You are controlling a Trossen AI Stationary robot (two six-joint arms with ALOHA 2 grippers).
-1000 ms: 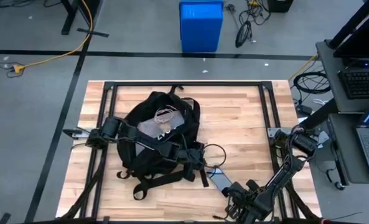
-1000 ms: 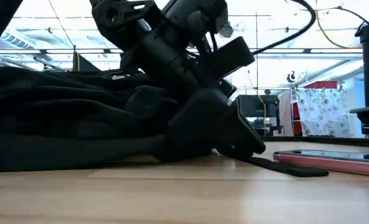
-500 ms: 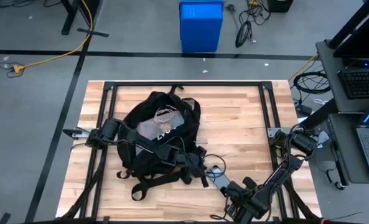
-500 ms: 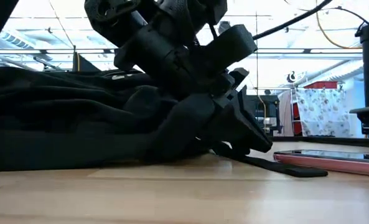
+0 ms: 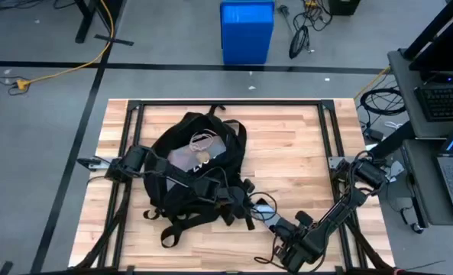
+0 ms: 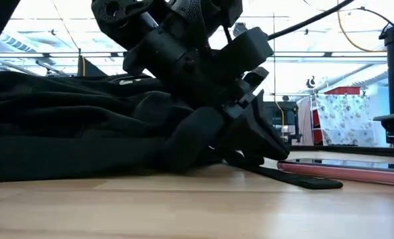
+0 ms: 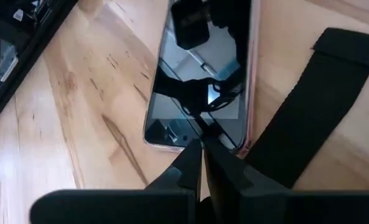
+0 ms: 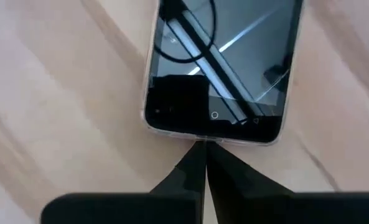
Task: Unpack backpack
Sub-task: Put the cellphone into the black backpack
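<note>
Beside the backpack (image 5: 198,164), left gripper (image 5: 248,208) now nearer phone (image 5: 265,213)

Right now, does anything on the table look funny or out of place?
Nothing is broken or spilled. The phone lies flat on the wood beside the backpack, with both shut pincers, left and right, at its edges.

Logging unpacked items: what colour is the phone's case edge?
Pink, around the phone's dark screen; clearest in the left wrist view.

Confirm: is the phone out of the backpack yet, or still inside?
Out. The phone lies flat, screen up, on the bare table beside the backpack; a strap lies next to it.
</note>
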